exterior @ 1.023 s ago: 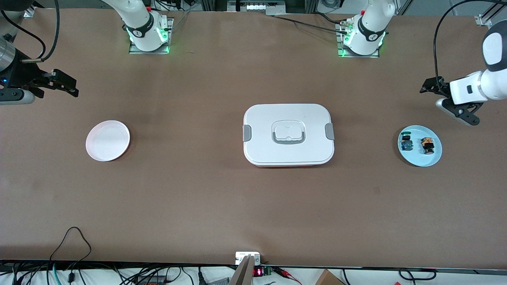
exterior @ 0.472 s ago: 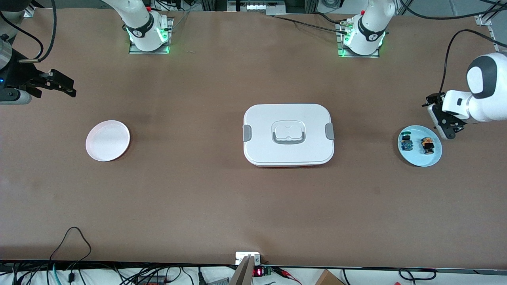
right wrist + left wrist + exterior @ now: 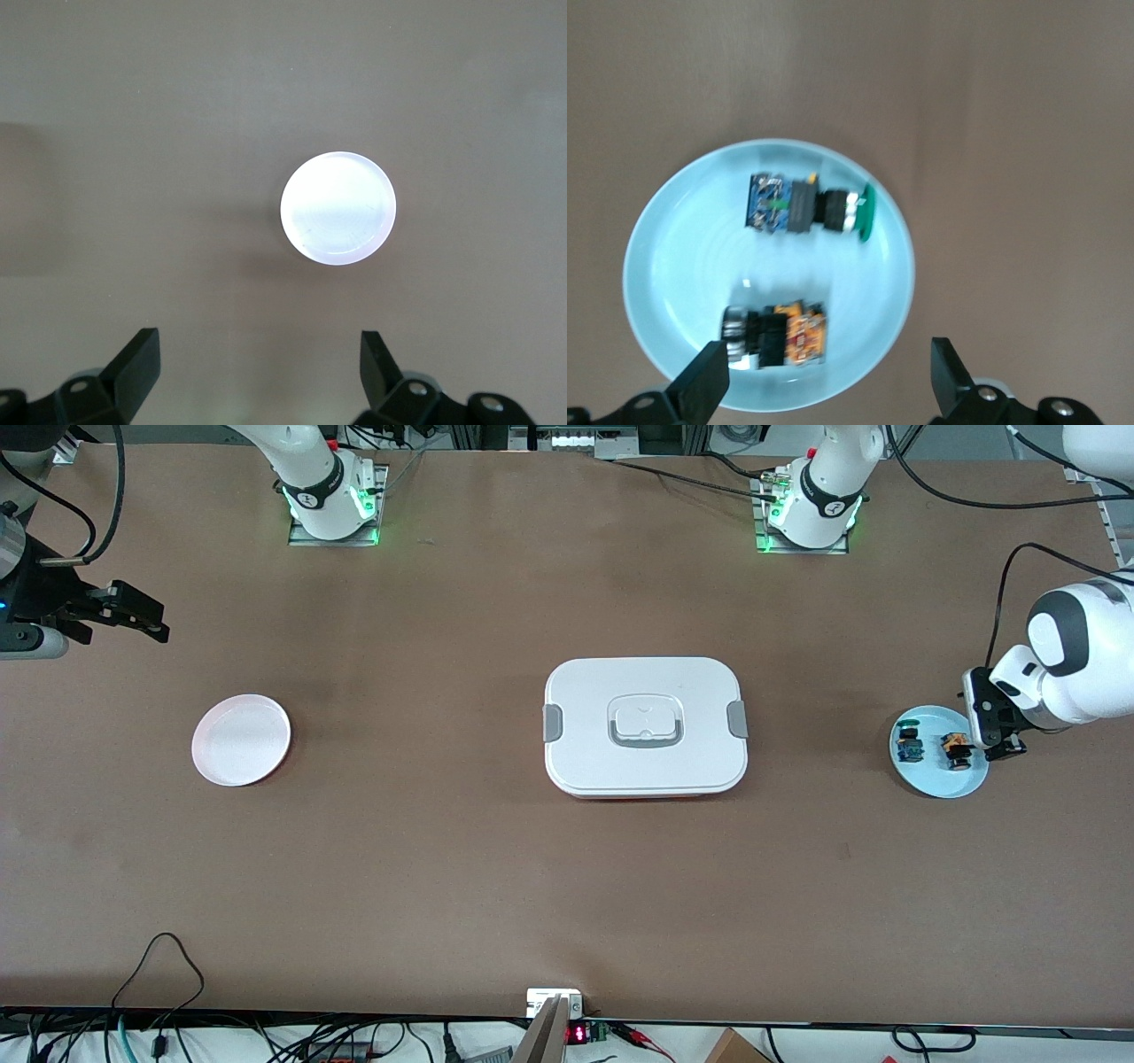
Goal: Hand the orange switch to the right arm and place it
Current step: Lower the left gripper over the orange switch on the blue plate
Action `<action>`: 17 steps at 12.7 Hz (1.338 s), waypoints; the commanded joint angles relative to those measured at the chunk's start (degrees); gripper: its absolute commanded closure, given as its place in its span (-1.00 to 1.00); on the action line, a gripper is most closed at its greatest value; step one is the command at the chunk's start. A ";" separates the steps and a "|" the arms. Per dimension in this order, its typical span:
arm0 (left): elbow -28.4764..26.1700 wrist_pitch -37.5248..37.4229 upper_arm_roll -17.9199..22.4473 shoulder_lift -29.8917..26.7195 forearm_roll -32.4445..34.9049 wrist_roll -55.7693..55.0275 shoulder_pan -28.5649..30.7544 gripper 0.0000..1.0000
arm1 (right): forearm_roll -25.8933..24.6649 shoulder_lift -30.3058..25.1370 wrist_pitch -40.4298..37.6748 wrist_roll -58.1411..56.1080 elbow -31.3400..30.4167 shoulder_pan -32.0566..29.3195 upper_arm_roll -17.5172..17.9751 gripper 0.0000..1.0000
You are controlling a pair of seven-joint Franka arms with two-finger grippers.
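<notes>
orange switch (image 3: 778, 333): lies on its side on the light blue plate (image 3: 964, 786), toward the left arm's end of the table, beside the green-capped switch (image 3: 806, 206).
long axis: along the finger gap, from one finger's side toward the other's, as the left wrist view shows it.
left gripper (image 3: 828, 388): over the plate's edge, jaws wide apart, holding nothing; the nearer 1 by far.
right gripper (image 3: 133, 609): waits wide open and empty, above the table near the white plate (image 3: 241, 740).
judgement: the switch sits off-centre, by 1 fingertip (image 3: 702, 382).
</notes>
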 commanded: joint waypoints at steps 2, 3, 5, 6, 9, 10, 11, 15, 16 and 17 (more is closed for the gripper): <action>0.92 6.90 -0.51 3.64 -0.31 11.26 1.87 -1.00 | -0.55 0.24 -0.88 -0.82 0.96 0.06 0.04 -1.00; 1.09 8.49 -0.60 4.60 -0.49 13.02 2.13 -1.00 | -0.55 0.32 -0.88 -0.82 0.96 0.06 0.04 -1.00; 1.18 9.64 -0.60 5.58 -0.58 13.83 2.57 -1.00 | -0.55 0.32 -0.80 -0.73 0.96 0.06 0.04 -1.00; 1.18 9.65 -0.69 5.93 -0.66 13.83 3.10 -1.00 | -0.55 0.32 -0.80 -0.73 0.96 -0.03 0.04 -1.00; 1.27 11.13 -0.69 7.86 -4.79 14.53 3.72 -1.00 | -0.56 0.32 -0.80 -0.82 0.96 -0.03 0.04 -1.00; 1.27 11.32 -0.69 8.21 -5.06 14.54 3.81 -1.00 | -0.55 0.32 -0.80 -0.82 0.96 -0.12 0.04 -1.00; 1.27 11.32 -0.69 8.39 -6.02 14.54 3.81 -1.00 | -0.55 0.32 -0.80 -0.82 0.96 -0.12 0.04 -1.00; 1.36 11.41 -0.69 9.10 -7.60 14.54 3.72 -1.00 | -0.55 0.41 -0.71 -0.73 0.87 -0.29 -0.05 -1.00; 1.44 11.41 -0.69 9.10 -7.78 14.54 3.72 -1.00 | -0.55 0.41 -0.62 -0.73 0.87 -0.29 0.04 -1.00; 1.44 11.41 -0.69 9.18 -7.78 14.54 3.72 -1.00 | -0.55 0.41 -0.53 -0.73 0.87 -0.21 -0.05 -1.00</action>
